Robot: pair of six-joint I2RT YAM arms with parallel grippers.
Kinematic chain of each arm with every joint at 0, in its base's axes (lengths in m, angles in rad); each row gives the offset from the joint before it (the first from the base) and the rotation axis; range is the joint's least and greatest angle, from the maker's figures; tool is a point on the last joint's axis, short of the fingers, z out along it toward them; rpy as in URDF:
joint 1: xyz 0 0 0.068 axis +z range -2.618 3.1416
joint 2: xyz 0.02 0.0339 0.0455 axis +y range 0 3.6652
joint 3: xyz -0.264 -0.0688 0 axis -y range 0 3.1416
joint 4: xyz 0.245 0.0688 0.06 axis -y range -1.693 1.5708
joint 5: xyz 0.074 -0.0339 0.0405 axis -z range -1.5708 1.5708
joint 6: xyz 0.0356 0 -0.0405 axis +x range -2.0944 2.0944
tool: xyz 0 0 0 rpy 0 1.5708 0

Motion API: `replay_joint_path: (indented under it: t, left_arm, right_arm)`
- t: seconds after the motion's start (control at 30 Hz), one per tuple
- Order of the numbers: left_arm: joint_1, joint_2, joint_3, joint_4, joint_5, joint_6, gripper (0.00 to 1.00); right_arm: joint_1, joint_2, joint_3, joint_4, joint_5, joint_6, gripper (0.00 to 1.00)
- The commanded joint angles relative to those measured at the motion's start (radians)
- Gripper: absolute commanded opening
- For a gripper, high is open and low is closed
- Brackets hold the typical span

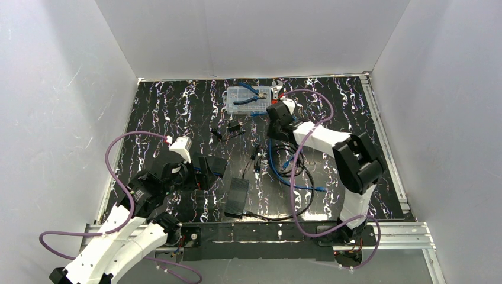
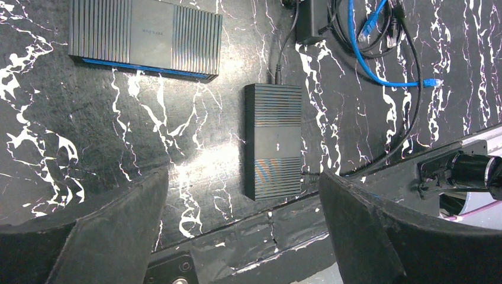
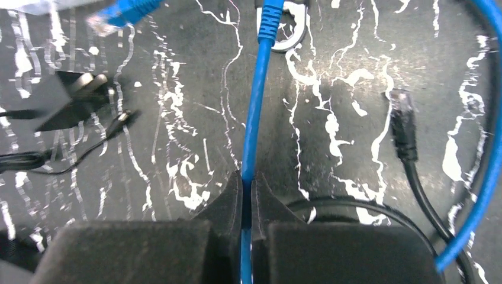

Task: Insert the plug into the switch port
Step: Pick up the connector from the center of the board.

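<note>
Right tool (image 3: 245, 190) clenches the blue cable (image 3: 254, 106) behind its plug end (image 3: 270, 21), likely for steering; left tool (image 2: 243, 180) hangs released, wide.

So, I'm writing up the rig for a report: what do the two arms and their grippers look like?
The left arm and right arm have white link shells with black joint housings, and a purple cable loops along each. The left gripper and right gripper have thick matte-black fingers, blunt and wedge-shaped. No markings show on the fingers.
</note>
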Motion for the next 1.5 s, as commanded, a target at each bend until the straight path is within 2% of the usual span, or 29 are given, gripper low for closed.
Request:
replay_joint_path:
  t: [0.0,0.27,0.57,0.9,1.03,1.17,1.33,1.47]
  left_arm:
    - [-0.003,0.006,-0.010,-0.006,-0.011,0.008,0.98]
    - [-0.002,0.002,-0.011,-0.006,-0.014,0.007,0.98]
    - [-0.003,-0.004,-0.013,-0.005,-0.007,0.008,1.00]
    - [-0.003,-0.012,-0.015,-0.001,-0.008,0.008,1.00]
    - [-0.003,-0.007,-0.015,-0.002,-0.004,0.010,1.00]
    - [-0.003,-0.003,-0.015,-0.002,0.004,0.014,1.00]
    - [-0.004,-0.018,-0.016,0.000,0.011,0.017,1.00]
    - [-0.004,-0.040,-0.017,0.008,0.029,0.028,1.00]
  right_arm:
    - [-0.003,-0.176,-0.046,0.073,0.004,-0.011,0.01]
    - [-0.001,-0.479,-0.105,0.094,-0.107,-0.041,0.01]
    - [0.001,-0.745,-0.071,0.043,-0.180,-0.148,0.01]
    - [0.004,-1.062,-0.102,0.200,-0.336,-0.321,0.01]
    - [0.004,-1.085,-0.108,0.205,-0.462,-0.352,0.01]
    - [0.004,-1.020,-0.115,0.100,-0.561,-0.352,0.01]
    - [0.004,-0.979,-0.216,0.138,-0.811,-0.341,0.01]
    - [0.004,-0.964,-0.213,0.059,-0.976,-0.411,0.01]
